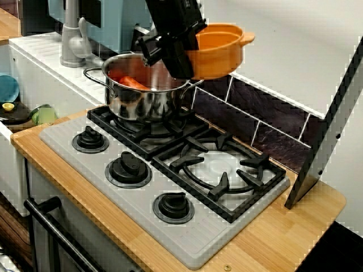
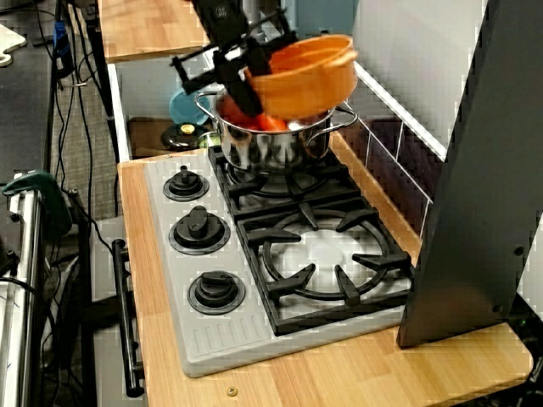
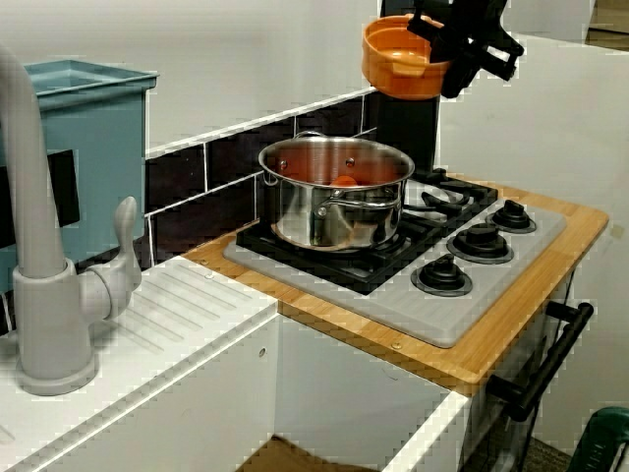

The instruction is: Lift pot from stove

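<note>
The small orange pot (image 1: 218, 50) (image 2: 305, 75) (image 3: 398, 61) hangs in the air, well above the stove (image 1: 170, 187) (image 2: 254, 254) (image 3: 413, 265). My black gripper (image 1: 176, 48) (image 2: 242, 72) (image 3: 462, 44) is shut on the orange pot's rim and holds it slightly tilted. The pot is beside and above the steel pot, clear of the black grates. The right-hand burner (image 1: 221, 170) (image 2: 327, 259) stands bare.
A larger steel pot (image 1: 144, 90) (image 2: 276, 136) (image 3: 339, 192) with something orange-red inside sits on the back burner. Three black knobs (image 1: 129, 167) line the front. A grey faucet (image 3: 44, 295), a teal box (image 3: 88, 128) and a dark slanted panel (image 2: 475, 186) border the stove.
</note>
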Robot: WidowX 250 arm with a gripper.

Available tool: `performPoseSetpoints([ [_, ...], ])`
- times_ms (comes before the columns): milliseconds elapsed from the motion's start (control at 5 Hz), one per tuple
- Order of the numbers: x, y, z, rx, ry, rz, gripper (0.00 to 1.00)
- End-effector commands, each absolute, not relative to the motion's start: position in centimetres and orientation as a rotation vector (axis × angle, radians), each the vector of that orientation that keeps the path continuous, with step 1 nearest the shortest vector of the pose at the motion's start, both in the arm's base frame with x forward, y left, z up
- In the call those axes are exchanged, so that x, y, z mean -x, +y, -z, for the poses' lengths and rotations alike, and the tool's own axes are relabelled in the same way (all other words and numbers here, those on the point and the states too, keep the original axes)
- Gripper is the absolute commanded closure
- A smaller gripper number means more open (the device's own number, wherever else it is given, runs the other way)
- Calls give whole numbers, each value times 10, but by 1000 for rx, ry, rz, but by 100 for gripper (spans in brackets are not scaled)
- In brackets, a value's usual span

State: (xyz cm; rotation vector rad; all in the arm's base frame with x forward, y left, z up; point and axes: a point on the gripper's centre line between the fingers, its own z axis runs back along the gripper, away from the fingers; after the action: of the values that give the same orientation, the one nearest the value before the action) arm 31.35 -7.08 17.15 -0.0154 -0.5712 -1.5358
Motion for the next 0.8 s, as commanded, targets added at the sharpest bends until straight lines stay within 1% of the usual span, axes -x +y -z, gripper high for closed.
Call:
performPoseSetpoints([
  [0,-315,-63,-222,-29,-684,1534,100],
  [200,-315,-58,-239,0,-711,1526,100],
  [400,-315,-54,-247,11,-723,1523,100],
  [600,-315,-53,-248,15,-724,1523,100],
])
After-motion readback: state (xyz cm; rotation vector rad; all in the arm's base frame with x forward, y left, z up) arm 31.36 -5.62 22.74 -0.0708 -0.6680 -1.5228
